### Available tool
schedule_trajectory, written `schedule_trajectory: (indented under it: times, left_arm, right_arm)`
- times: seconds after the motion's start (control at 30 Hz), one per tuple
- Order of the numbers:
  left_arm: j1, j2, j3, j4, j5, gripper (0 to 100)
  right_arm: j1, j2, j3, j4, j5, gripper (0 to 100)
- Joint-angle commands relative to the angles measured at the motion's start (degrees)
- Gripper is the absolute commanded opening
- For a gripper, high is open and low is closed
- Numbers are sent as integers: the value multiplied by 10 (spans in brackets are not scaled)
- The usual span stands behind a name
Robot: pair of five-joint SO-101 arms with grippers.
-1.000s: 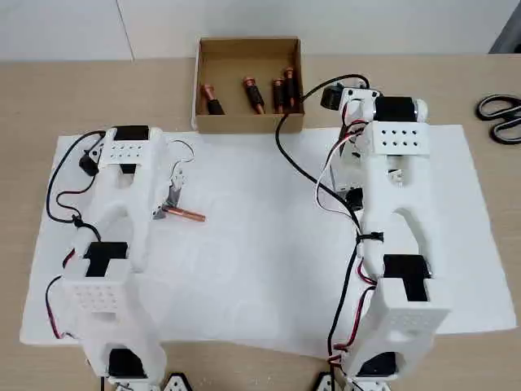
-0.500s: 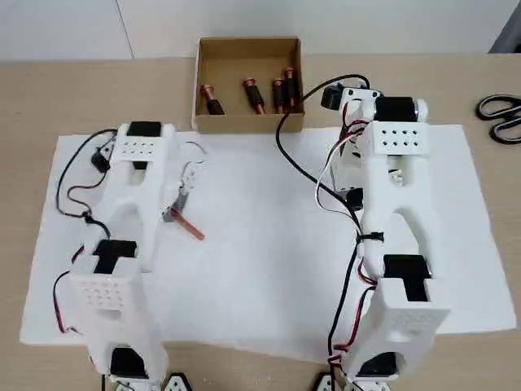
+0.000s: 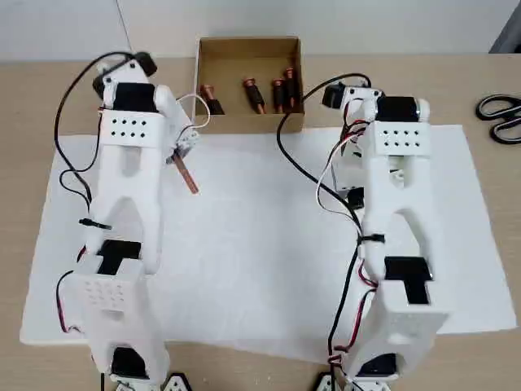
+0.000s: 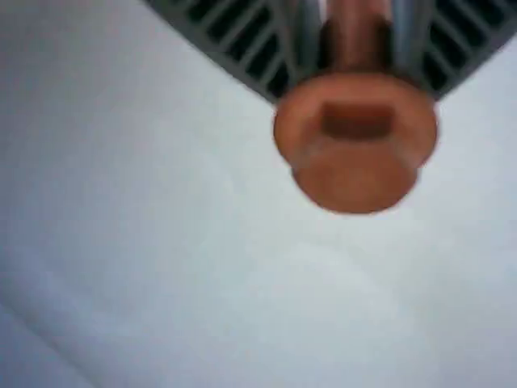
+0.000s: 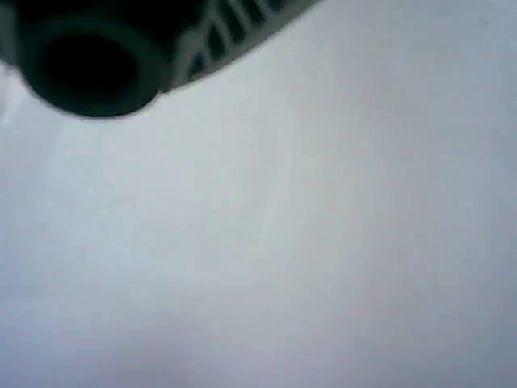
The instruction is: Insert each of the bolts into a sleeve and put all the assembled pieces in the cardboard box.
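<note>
Your left gripper (image 3: 182, 156) is clamped on a copper bolt (image 3: 188, 177), held tilted over the white sheet (image 3: 260, 277), just short of the cardboard box (image 3: 248, 123). Your right gripper (image 5: 166, 47) grips a black sleeve (image 5: 87, 69) above the sheet, and from overhead its own arm sits over it. A black cable (image 3: 279, 140) runs past the box's near right corner. Four assembled pieces (image 3: 255, 94) lie inside the box. Scissors (image 3: 501, 116) rest at the far right.

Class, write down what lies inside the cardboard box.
Four copper bolts in black sleeves lie inside the cardboard box. Its near wall hides the floor strip just behind it.
</note>
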Motion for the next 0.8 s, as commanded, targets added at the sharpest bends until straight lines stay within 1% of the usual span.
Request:
schedule_trajectory:
  times: [0.0, 0.13, 0.23, 0.47, 0.57, 0.77]
  left_arm:
    - [13, -89, -32, 11, -34, 6]
    - [33, -184, -31, 11, -90, 6]
    - [60, -251, -12, 11, -132, 6]
    - [127, -403, 100, 11, -135, 6]
    - [138, -440, 140, 10, -135, 6]
    - [136, -474, 173, 9, -134, 6]
  right_arm:
    - [-2, -102, -4, 6, 7, 3]
    - [-2, -219, 3, 7, 7, 3]
    - [-7, -303, 40, 7, 7, 3]
    - [-75, -508, 197, -4, 7, 3]
    - [-81, -570, 287, -51, 7, 3]
    - [-85, -662, 479, -204, 7, 3]
